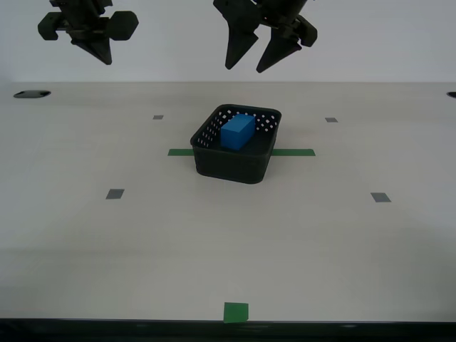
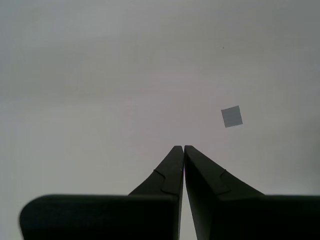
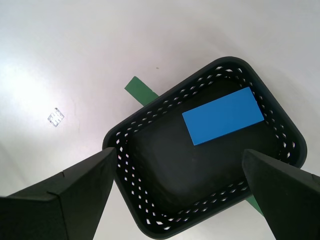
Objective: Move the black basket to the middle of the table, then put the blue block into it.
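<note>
- Exterior view: the black basket [image 1: 236,143] sits on the worktop [image 1: 299,242] near its middle, lying across the green tape strip [image 1: 293,152], which shows on both sides of it. The blue block [image 1: 237,132] lies inside the basket, one end toward the far wall. Two tools hang above the far part of the worktop, clear of everything. Our first tool [image 1: 255,58] hangs over the basket with its fingers spread and nothing between them. Our second tool [image 1: 89,32] hangs toward the exterior view's left, well apart from the basket. Small grey squares [image 1: 115,194] and a green square [image 1: 236,312] at the near edge mark the worktop.
- Second wrist view: our second tool [image 2: 183,148] has its fingertips pressed together, with nothing between them. Below it is bare worktop [image 2: 100,75] with one grey square [image 2: 232,116].
- First wrist view: our first tool [image 3: 181,162] is spread wide and empty, looking straight down into the basket [image 3: 145,130]. The block [image 3: 223,115] lies flat on the basket floor, close to one long wall. The tape strip [image 3: 140,91] runs out from under the basket.
</note>
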Controlling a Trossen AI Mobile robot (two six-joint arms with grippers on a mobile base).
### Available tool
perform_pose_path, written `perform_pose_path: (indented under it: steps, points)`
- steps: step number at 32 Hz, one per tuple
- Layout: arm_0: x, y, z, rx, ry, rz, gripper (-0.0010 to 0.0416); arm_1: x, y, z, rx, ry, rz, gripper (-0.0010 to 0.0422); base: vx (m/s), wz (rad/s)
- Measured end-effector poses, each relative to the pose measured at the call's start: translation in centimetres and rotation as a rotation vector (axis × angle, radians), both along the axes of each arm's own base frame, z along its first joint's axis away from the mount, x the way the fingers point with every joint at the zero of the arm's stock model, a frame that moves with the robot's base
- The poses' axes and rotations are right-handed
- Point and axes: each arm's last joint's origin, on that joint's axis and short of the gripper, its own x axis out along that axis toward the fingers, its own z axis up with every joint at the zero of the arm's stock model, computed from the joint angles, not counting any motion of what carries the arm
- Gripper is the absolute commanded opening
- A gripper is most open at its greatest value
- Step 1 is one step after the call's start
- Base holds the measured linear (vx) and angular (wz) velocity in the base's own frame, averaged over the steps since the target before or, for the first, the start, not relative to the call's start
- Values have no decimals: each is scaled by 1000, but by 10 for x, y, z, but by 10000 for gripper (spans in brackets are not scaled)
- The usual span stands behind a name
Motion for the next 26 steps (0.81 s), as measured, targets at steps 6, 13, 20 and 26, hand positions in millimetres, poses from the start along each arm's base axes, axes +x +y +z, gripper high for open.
perform_pose_path:
  steps: [6, 13, 20, 26]
  points:
    - [0, 0, 0, 2, -3, 1, 351, 0, 0, 0, -1, -1, 1, 0, 0, 0]
    - [0, 0, 0, 4, -6, 0, 350, 0, 0, 0, -1, -3, 0, 0, 0, 0]
    - [0, 0, 0, 4, -6, 0, 350, 0, -1, 0, -1, -3, 0, 0, 0, 0]
    - [0, 0, 0, 4, -5, 1, 351, 0, -1, 0, -1, -3, -1, 0, 0, 0]
